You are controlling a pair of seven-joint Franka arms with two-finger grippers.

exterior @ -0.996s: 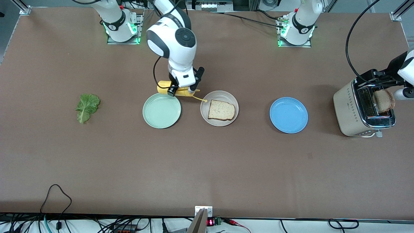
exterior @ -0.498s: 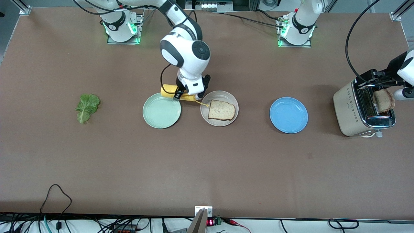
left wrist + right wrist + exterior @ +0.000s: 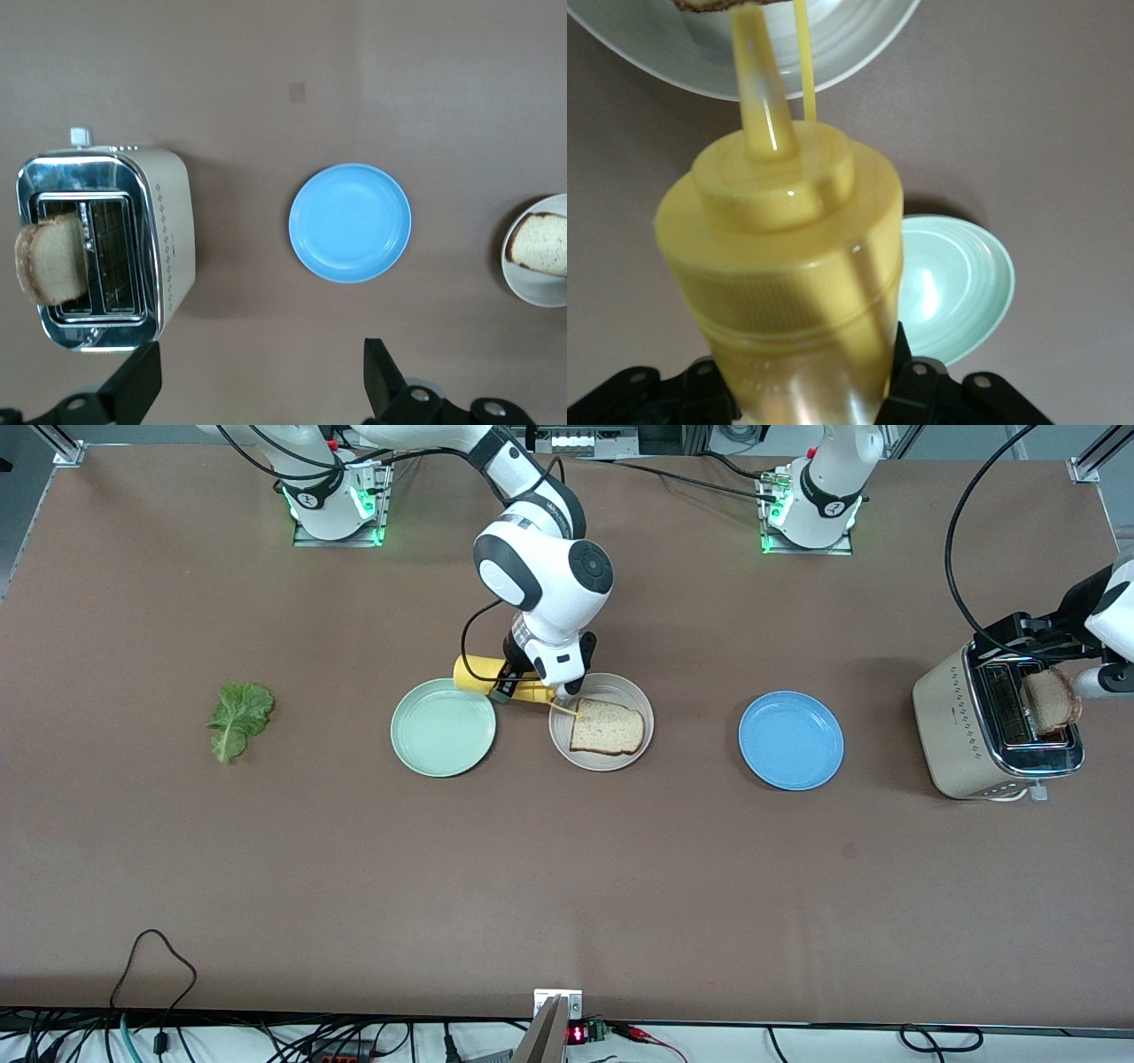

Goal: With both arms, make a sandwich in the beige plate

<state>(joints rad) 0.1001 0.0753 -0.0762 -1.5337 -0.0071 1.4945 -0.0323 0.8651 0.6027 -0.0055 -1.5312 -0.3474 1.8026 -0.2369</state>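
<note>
A wide brown bench (image 3: 567, 868) carries everything here, with the two arm bases along its farther edge. Near the middle stands the beige plate (image 3: 615, 687), and one bread slice (image 3: 607, 727) lies flat in it. The mint green plate (image 3: 443, 727) is just beside it toward the right arm's end, the blue plate (image 3: 790, 740) is well apart toward the left arm's end, and the lettuce leaf (image 3: 238, 717) lies alone on the bench near the right arm's end.

The right gripper (image 3: 532, 687) hangs over the gap between the mint green plate and the beige plate. Its jaws are closed around the body of a yellow squeeze bottle (image 3: 788, 283), which is tilted with its thin nozzle (image 3: 760, 80) over the rim of the beige plate, at the edge of the slice. The bottle looks like soft plastic, so I think a firm hold on the middle of the body is right, but too much pressure would push sauce out early.

The left gripper (image 3: 257, 390) is up over the bench beside the toaster (image 3: 997, 726), with its jaws wide open and holding nothing. A second bread slice (image 3: 1052, 700) stands out of the toaster slot. It is probably light, dry and easy to crumble, so it should be taken gently by its upper edge. The lettuce is limp and thin, and I would pinch it near the stem.
</note>
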